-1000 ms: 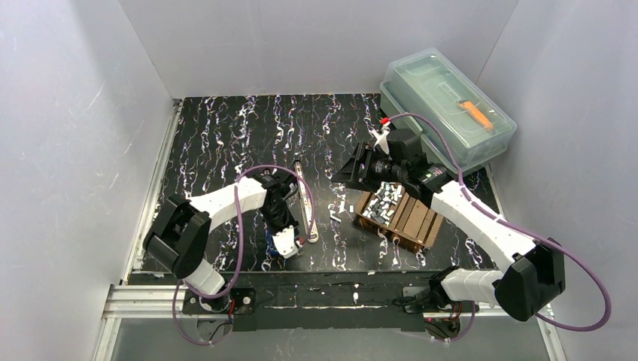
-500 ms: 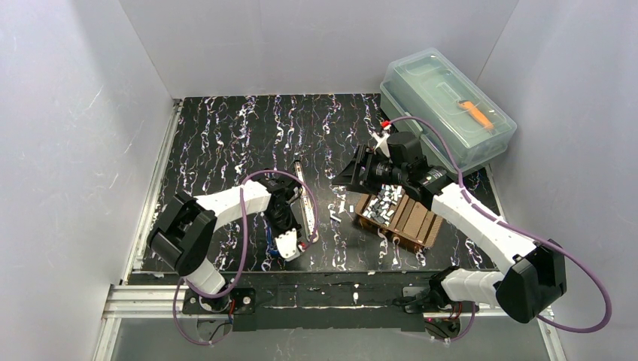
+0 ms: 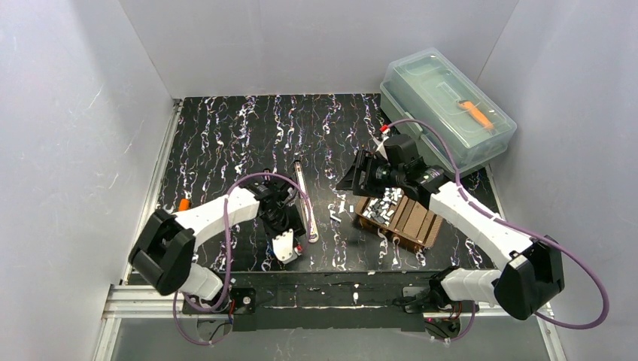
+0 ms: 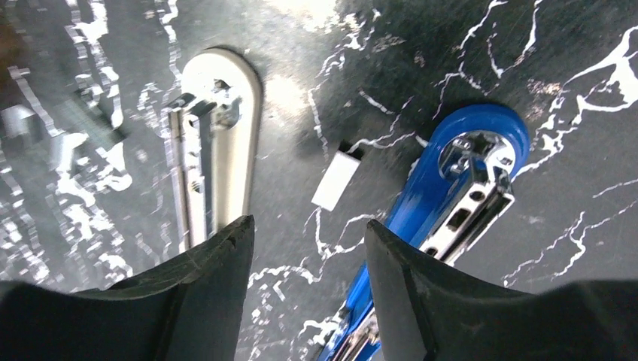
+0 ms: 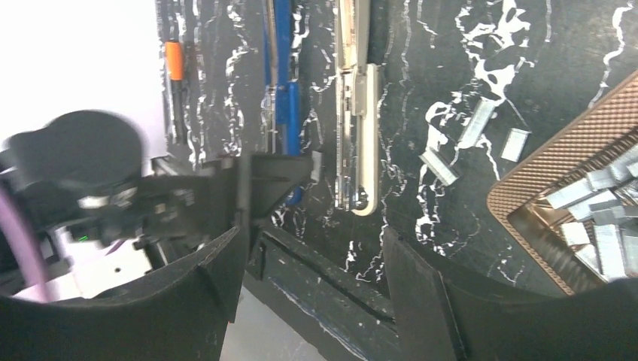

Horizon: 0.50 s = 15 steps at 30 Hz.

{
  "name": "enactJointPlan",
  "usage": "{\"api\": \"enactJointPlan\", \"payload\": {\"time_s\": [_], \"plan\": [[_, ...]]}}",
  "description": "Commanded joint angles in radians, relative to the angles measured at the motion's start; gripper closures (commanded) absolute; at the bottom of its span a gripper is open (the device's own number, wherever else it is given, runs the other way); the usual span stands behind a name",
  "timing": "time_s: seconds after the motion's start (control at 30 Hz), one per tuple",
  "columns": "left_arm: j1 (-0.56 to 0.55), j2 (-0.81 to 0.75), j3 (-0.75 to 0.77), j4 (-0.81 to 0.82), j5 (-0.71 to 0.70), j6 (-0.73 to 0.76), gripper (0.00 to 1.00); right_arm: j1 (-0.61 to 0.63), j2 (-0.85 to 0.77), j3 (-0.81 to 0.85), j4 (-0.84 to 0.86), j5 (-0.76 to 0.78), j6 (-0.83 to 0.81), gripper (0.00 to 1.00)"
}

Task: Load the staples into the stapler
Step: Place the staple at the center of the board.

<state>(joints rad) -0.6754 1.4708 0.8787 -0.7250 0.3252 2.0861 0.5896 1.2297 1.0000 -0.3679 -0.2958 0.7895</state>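
Note:
The stapler lies opened out on the black marbled table: a long cream arm (image 3: 305, 201) (image 4: 218, 135) (image 5: 361, 128) and a blue base with a chrome channel (image 4: 459, 180) (image 5: 284, 90). My left gripper (image 3: 292, 226) (image 4: 308, 229) hovers low between these two parts, open, nothing between its fingers. One small pale staple strip (image 4: 336, 179) lies on the table just ahead of it. Most staples (image 3: 385, 201) (image 5: 602, 218) fill a brown tray (image 3: 410, 222) (image 5: 542, 195). My right gripper (image 3: 353, 177) (image 5: 316, 241) hangs open and empty left of the tray.
Loose staple strips (image 3: 338, 207) (image 5: 476, 124) lie between stapler and tray. An orange marker (image 3: 183, 204) (image 5: 174, 64) rests by the left table edge. A clear lidded box (image 3: 448, 105) stands at the back right. Grey walls close in three sides.
My left gripper's jaws have opened and the left arm's elbow has swung out left, uncovering the orange marker. The right gripper has drifted slightly to the front, its jaws a little wider.

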Motion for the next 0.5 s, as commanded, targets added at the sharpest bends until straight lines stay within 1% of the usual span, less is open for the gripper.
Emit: {"api": "enactJointPlan", "payload": {"time_s": [0.0, 0.13, 0.23, 0.37, 0.4, 0.47], "plan": [[-0.007, -0.136, 0.023, -0.054, 0.059, 0.401, 0.45, 0.027, 0.033, 0.015, -0.051, 0.096, -0.053, 0.27], [-0.006, -0.277, 0.054, -0.065, 0.082, 0.191, 0.44, 0.141, 0.114, 0.051, -0.106, 0.268, -0.081, 0.31], [-0.007, -0.407, 0.074, -0.054, 0.109, -0.077, 0.44, 0.234, 0.177, 0.081, -0.14, 0.398, -0.09, 0.34], [-0.002, -0.533, 0.094, 0.005, 0.075, -0.451, 0.44, 0.332, 0.238, 0.101, -0.142, 0.53, -0.132, 0.35], [-0.001, -0.557, 0.096, 0.01, 0.066, -0.525, 0.44, 0.346, 0.252, 0.102, -0.144, 0.555, -0.145, 0.35], [0.001, -0.612, 0.081, 0.016, 0.067, -0.625, 0.44, 0.356, 0.272, 0.09, -0.128, 0.57, -0.179, 0.33]]}}
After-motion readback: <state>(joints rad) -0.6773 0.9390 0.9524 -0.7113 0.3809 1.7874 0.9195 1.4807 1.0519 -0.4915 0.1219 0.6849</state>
